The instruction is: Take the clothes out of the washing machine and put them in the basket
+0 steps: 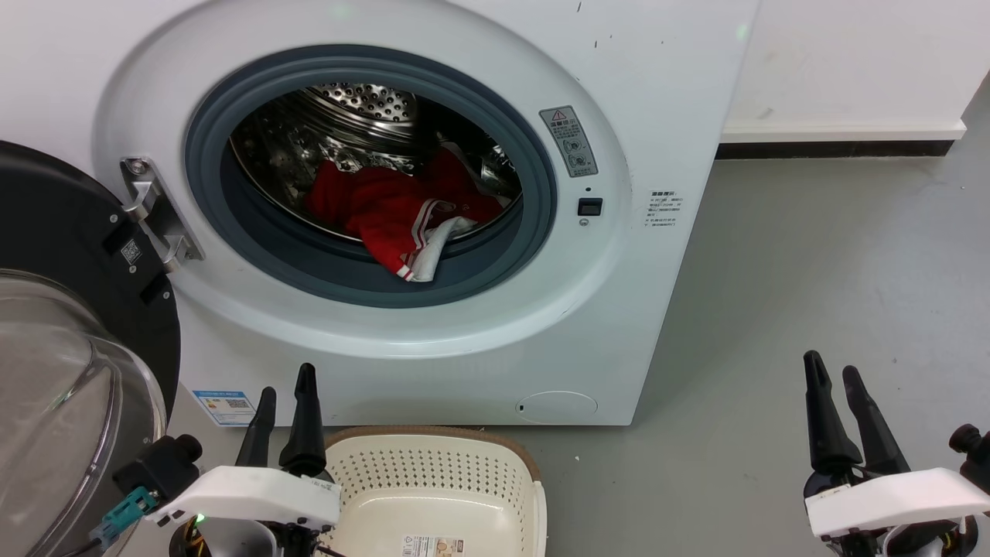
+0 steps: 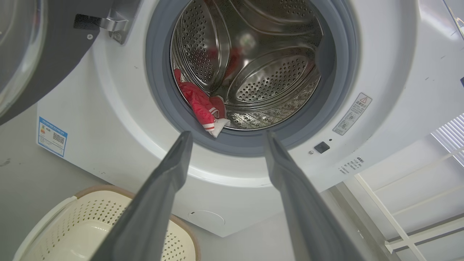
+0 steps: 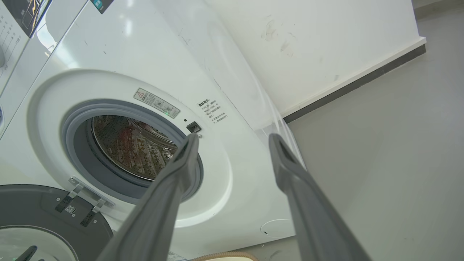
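Door swung wide at left, the left gripper hangs spread and empty beside the basket at the washing machine's foot. The clothes lie at the drum's front lip, spilling onto the grey ring, so the reach-in and first grab look to come next; the right gripper hangs parted, empty. Blue label and warning sticker: print unreadable.

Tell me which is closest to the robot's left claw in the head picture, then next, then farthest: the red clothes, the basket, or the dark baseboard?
1. The basket, down low, just right of the left claw.
2. The red clothes, higher up, in the washing machine opening.
3. The dark baseboard, far off at the upper right.
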Motion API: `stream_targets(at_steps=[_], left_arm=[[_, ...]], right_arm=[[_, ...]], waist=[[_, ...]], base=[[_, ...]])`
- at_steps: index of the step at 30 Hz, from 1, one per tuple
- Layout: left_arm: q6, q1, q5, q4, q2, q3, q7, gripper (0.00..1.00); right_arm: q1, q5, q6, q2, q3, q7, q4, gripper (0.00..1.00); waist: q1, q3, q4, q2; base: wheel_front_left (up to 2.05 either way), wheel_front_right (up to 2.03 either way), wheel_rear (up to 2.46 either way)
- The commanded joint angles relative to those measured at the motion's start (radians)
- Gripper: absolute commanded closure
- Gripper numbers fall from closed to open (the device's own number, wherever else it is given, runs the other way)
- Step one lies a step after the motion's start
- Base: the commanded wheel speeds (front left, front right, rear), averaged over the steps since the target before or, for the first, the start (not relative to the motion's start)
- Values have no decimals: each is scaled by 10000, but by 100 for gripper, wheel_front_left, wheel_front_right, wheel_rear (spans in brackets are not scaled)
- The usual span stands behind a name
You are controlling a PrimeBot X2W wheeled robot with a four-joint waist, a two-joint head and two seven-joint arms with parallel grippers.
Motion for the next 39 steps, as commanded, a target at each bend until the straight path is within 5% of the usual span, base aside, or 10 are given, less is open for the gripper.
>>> stream_targets(at_steps=[1, 39], left_arm=[[36, -5, 268, -173, 23, -36, -82, 0], [512, 454, 4478, -564, 109, -647, -1092, 0]], right_arm=[[21, -304, 0, -13, 28, -95, -204, 0], [708, -4806, -1, -8, 251, -1098, -1235, 0]], waist=[[0, 2, -1, -1], [0, 56, 14, -1]], base=[[0, 0, 0], [0, 0, 0]])
